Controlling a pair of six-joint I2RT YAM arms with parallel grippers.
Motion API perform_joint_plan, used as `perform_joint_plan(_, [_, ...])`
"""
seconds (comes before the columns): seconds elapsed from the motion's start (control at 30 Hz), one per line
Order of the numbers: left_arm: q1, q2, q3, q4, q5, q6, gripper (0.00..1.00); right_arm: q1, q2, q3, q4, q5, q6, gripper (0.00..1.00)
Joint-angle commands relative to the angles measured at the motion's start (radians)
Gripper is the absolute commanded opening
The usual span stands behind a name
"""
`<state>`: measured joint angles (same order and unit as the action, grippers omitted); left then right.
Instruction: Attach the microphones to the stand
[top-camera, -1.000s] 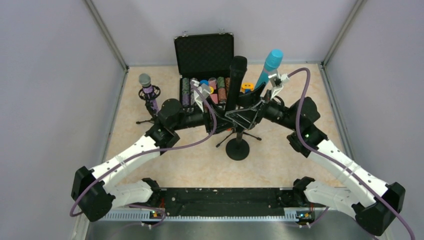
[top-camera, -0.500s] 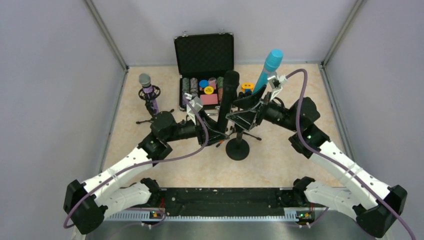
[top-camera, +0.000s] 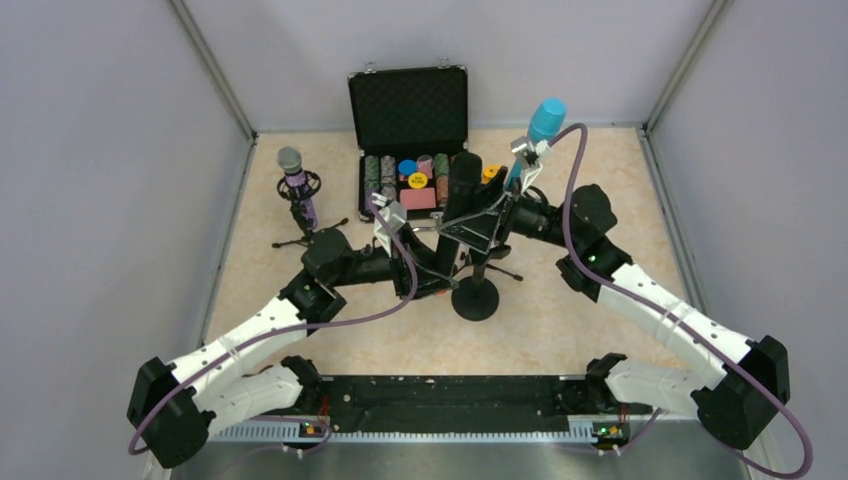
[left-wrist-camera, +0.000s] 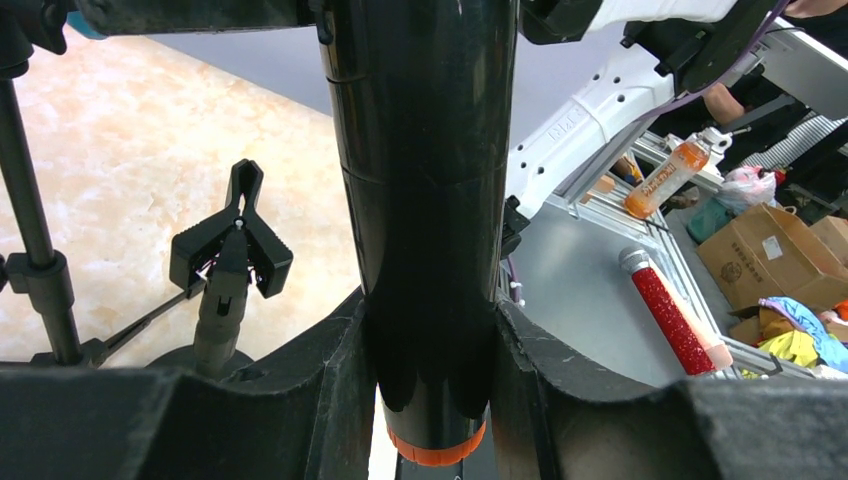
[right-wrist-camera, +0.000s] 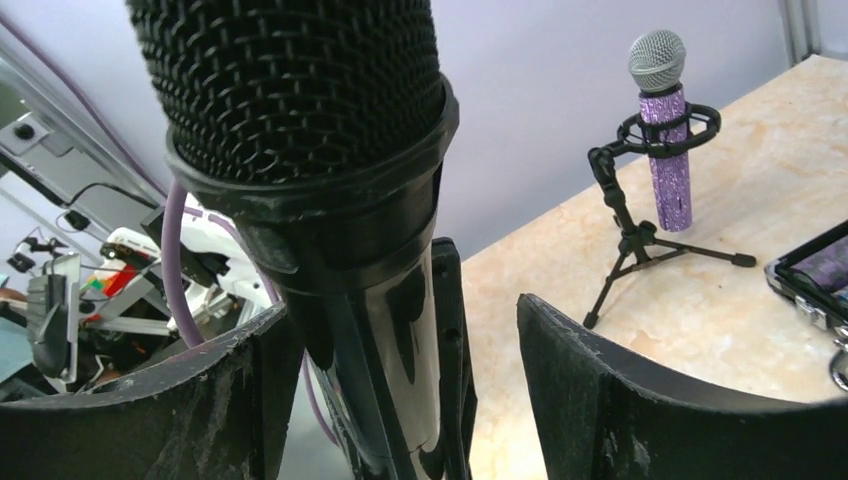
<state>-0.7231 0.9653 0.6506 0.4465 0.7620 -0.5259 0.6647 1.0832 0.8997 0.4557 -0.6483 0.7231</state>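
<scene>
While clamped low on the barrel, pinched firmly between the left fingers: black microphone, gripped just above its orange end, no gap at either pad. Held near upright over the round-base stand in the middle of the counter.

Right fingers spread astride the same barrel just under the mesh head; close against one side, clear gap on the other. Not a grip as yet.

Beside the barrel, in the left wrist view: black clip on a short stem, jaws empty. Judged to be the seat meant for the black one.

Further out, at the left: purple microphone upright in the ring of a small tripod. Counted as done.

At the back right: cyan microphone raised and tilted. Mount hidden behind the right arm, so cannot tell whether seated; probably is.

Behind all: open case with coloured chips, no part in the task.

Tally, as a judgement: one attached, one likely attached, one in the air. Left to do: bring the black barrel into the empty clip, then release.
</scene>
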Motion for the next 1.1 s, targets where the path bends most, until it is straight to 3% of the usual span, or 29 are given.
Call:
perform_joint_plan(0.0, [-0.008, -0.012, 0.011, 0.100, 0.028, 0.004, 0.00, -0.001, 0.018, 0.063, 0.120, -0.038, 0.043, 0.73])
perform_joint_plan(0.13, [-0.009, -0.013, 0.009, 0.092, 0.030, 0.005, 0.00, -0.001, 0.030, 0.063, 0.143, -0.049, 0.063, 0.68])
perform_joint_plan(0.2, [-0.009, -0.018, 0.007, 0.089, 0.026, 0.007, 0.00, -0.001, 0.032, 0.065, 0.147, -0.053, 0.068, 0.60])
perform_joint_plan(0.4, [-0.009, -0.035, 0.000, 0.067, -0.012, 0.012, 0.00, 0.000, 0.035, 0.077, 0.124, -0.055, 0.063, 0.00])
perform_joint_plan(0.47, [-0.009, -0.037, -0.001, 0.052, -0.035, 0.012, 0.00, -0.001, 0.029, 0.074, 0.114, -0.049, 0.050, 0.00])
perform_joint_plan(0.5, [-0.009, -0.039, -0.001, 0.049, -0.043, 0.012, 0.11, -0.001, 0.025, 0.067, 0.108, -0.043, 0.045, 0.00])
perform_joint_plan(0.6, [-0.009, -0.034, 0.000, 0.044, -0.064, 0.001, 0.73, -0.001, 0.002, 0.047, 0.077, -0.007, 0.015, 0.00])
perform_joint_plan(0.63, [-0.009, -0.032, -0.002, 0.047, -0.072, -0.008, 0.82, -0.001, -0.007, 0.041, 0.059, 0.010, 0.003, 0.00])
perform_joint_plan(0.8, [-0.009, -0.020, -0.016, 0.077, -0.111, -0.041, 0.95, -0.002, -0.057, -0.004, -0.006, 0.075, -0.048, 0.00])
perform_joint_plan(1.07, [-0.009, -0.002, -0.030, 0.068, -0.252, -0.049, 0.97, -0.001, -0.149, -0.081, -0.085, 0.183, -0.128, 0.00])
